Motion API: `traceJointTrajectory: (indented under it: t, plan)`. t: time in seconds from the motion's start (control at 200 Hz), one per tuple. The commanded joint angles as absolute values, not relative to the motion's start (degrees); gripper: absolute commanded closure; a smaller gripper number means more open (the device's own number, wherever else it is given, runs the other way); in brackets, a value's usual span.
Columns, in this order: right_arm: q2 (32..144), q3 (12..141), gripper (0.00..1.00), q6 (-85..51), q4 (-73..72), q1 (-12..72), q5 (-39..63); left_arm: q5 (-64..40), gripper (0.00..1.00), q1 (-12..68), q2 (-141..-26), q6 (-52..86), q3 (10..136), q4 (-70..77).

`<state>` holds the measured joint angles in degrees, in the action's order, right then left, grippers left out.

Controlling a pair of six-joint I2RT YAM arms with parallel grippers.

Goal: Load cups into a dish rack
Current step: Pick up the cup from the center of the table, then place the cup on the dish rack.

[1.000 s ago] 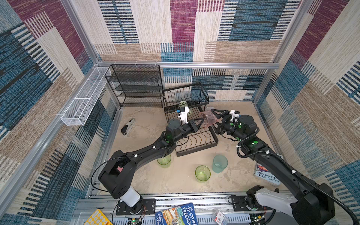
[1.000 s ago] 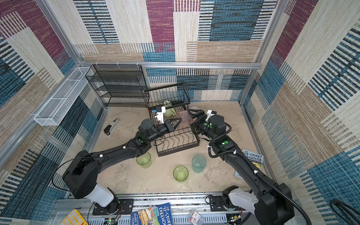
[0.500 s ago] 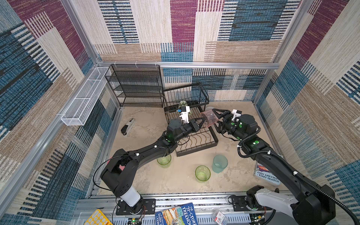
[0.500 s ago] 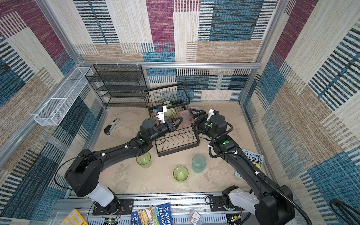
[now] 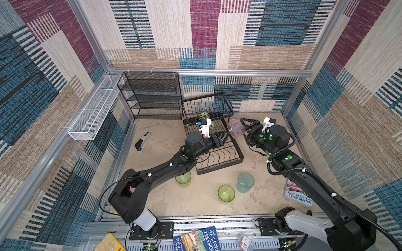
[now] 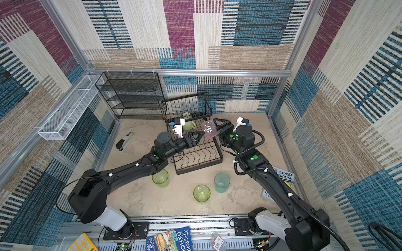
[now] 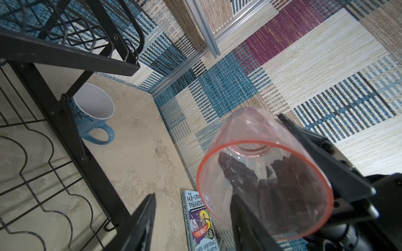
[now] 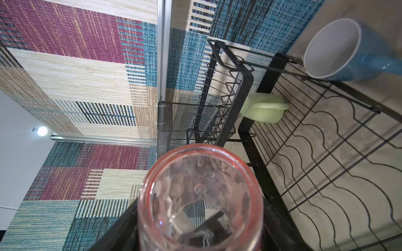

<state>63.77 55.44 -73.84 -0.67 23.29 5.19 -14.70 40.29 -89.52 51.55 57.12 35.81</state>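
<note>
While the left gripper (image 5: pixel 225 136) hangs over the dish rack (image 5: pixel 217 167) with jaws apart, gripping nothing, a paperback (image 5: pixel 198 239) beyond the near edge of the tabletop (image 5: pixel 202 204) reads "91-STOREY TREEHOUSE". At the rack's right edge the right gripper (image 5: pixel 240 128) has its jaws clamped on the pink tumbler (image 5: pixel 234 131), held tilted in the air. Bare tabletop separates the teal tumbler (image 5: pixel 245 183) from a book (image 5: pixel 299 194) against the right wall, printed "ANDY GRIFFITHS & TERRY DENTON".

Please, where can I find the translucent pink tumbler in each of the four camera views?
Top view: pink tumbler, just right of the dish rack and its raised basket.
Top view: same spot, right of the rack.
Left wrist: close foreground, mouth facing camera.
Right wrist: close foreground, base facing camera.
Shared landmark: the dish rack's wavy lower tray.
</note>
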Motion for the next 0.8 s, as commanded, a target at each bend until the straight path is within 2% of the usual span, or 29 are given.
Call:
traceJointTrajectory:
  t: [0.0,0.285,0.416,0.556,0.796]
  plan:
    - [63.64,56.8,0.49,-67.4,-0.36,23.45,1.71,-14.06,0.37,39.44,-87.3,48.04,56.26,29.74]
    - [66.76,58.0,0.51,-54.58,0.33,24.01,-3.04,-15.29,0.31,34.11,-79.02,42.06,55.93,9.67]
    - [68.12,57.83,0.51,-46.04,-0.33,28.31,-12.38,-16.45,0.31,29.93,-76.14,38.17,58.59,-4.57]
    - [71.41,54.83,0.51,-39.27,-5.59,31.95,-17.15,-17.05,0.31,23.9,-73.78,34.42,61.17,-17.11]
    - [80.31,49.36,0.51,-27.41,-20.12,35.71,-21.36,-17.11,0.3,17.16,-71.67,28.25,65.78,-28.05]
